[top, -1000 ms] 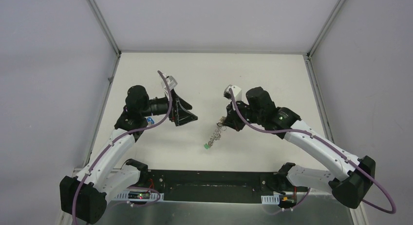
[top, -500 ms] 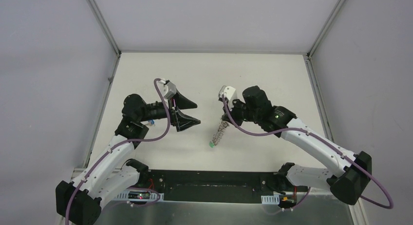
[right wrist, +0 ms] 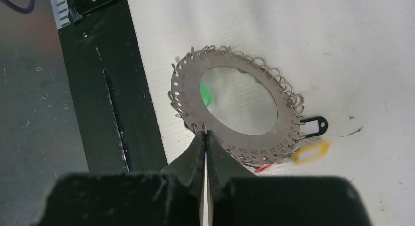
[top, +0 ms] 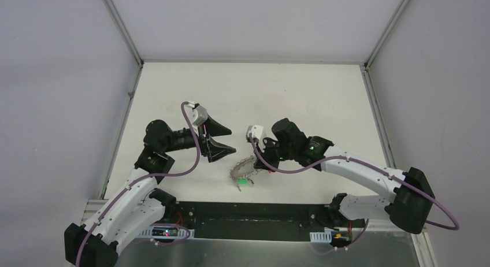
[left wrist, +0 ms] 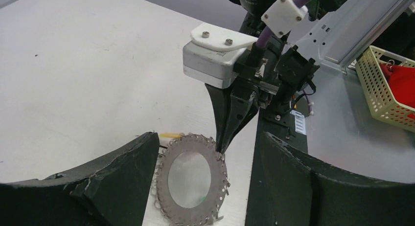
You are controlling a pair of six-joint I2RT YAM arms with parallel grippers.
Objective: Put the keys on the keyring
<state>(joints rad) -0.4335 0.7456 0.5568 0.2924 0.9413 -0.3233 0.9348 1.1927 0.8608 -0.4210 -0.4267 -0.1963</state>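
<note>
The keyring is a flat silvery ring edged with small wire loops. My right gripper is shut on its rim and holds it low over the table, near the front. The right wrist view shows those jaws pinching the keyring. Keys hang from it: a green tag seen through the hole, a black tag, a yellow one and a red one. My left gripper is open just left of the ring. In its wrist view the keyring sits between its fingers, apart from them.
A black base rail runs along the near table edge, close under the ring, and shows again in the right wrist view. A cream basket holding something red stands off the table. White walls enclose the table on three sides.
My right arm has swung left and toward the near edge, and the keyring turned from hanging edge-on to hanging tilted, its face showing. The left gripper shifted toward the near edge and narrowed slightly.
</note>
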